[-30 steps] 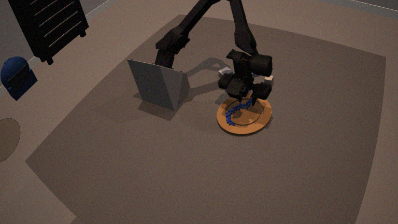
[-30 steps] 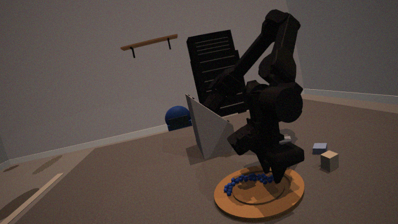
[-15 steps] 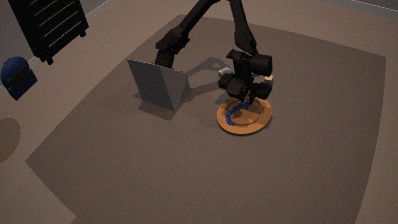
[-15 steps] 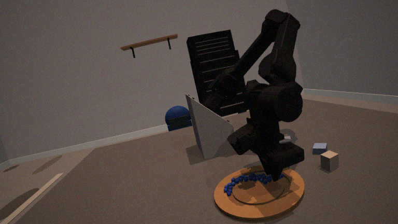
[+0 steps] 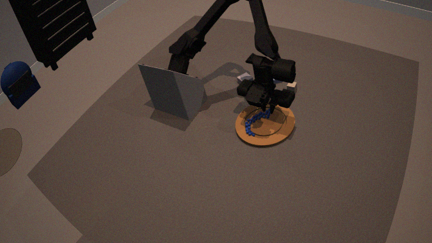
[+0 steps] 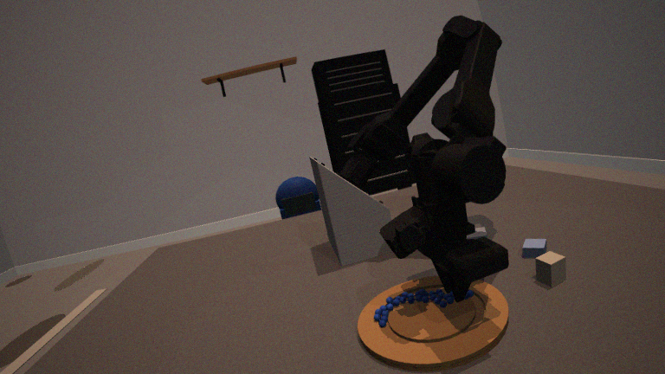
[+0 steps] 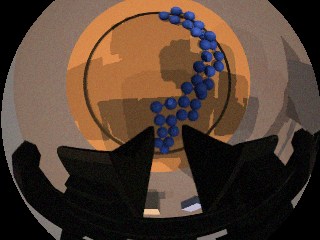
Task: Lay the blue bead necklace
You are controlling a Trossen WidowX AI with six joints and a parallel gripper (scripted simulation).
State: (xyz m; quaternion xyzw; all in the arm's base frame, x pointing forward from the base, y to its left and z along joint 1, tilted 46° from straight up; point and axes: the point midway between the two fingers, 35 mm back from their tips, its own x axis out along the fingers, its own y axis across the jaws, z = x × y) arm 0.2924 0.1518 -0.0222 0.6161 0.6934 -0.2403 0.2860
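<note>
The blue bead necklace (image 5: 247,128) (image 6: 422,295) (image 7: 210,36) lies bunched as a narrow double row on the orange round board (image 5: 241,132) (image 6: 431,354) (image 7: 75,75). In the wrist view its far part curves close to the dark groove line (image 7: 84,82). Its middle bends inward, and its near end reaches the groove at the fingers. The left side of the groove has no beads. My gripper (image 5: 268,111) (image 6: 460,295) (image 7: 168,130) is low at the board's edge, fingers partly open. The near-end beads lie between the fingertips, with a gap on the right. Whether the fingertips touch the board is unclear.
A beige cube (image 5: 291,86) (image 6: 550,270) (image 7: 151,212) and a bluish block (image 6: 533,248) (image 7: 191,205) stand beyond the board on the arm's side. A pale block (image 5: 244,77) (image 6: 480,232) is partly hidden by the arm. A grey slanted stand (image 5: 165,94) (image 6: 345,228) is by the arm's base.
</note>
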